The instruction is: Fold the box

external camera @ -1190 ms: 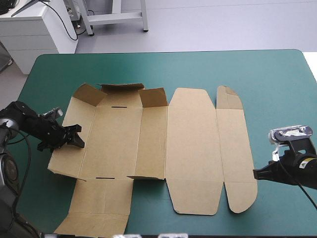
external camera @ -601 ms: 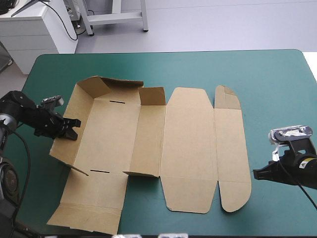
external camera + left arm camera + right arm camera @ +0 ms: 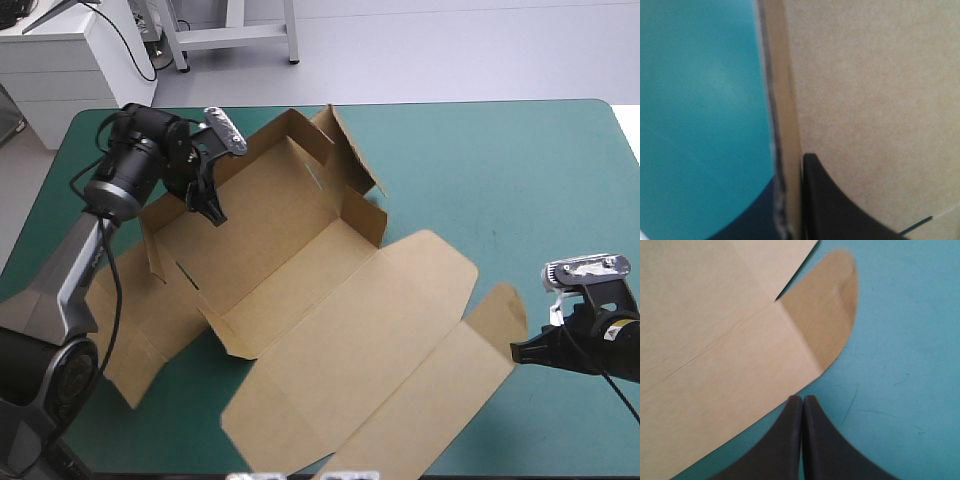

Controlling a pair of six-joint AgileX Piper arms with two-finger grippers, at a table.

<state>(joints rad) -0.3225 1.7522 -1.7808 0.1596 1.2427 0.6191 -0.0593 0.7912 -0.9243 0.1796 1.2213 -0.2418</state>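
Note:
The brown box (image 3: 300, 290) lies turned at an angle across the teal-green cover, its tray part toward the far left with walls partly raised, its lid panels spread flat toward the front right. My left gripper (image 3: 210, 205) is shut on the box's raised side wall; in the left wrist view the board's edge (image 3: 785, 125) runs between the black fingers (image 3: 840, 210). My right gripper (image 3: 517, 351) is shut and holds nothing, well above the cover just beside the lid's rounded flap (image 3: 832, 310). In its own view the right gripper (image 3: 802, 400) stops just short of the lid's edge.
The lid's front corner (image 3: 330, 465) reaches the table's front edge. An attached side panel (image 3: 130, 350) lies near the table's left edge. Teal-green cover (image 3: 520, 170) shows between the box and the far and right edges.
The left gripper shut on the box's side wall and swung up toward the far side, turning and dragging the whole box. The right arm has not moved.

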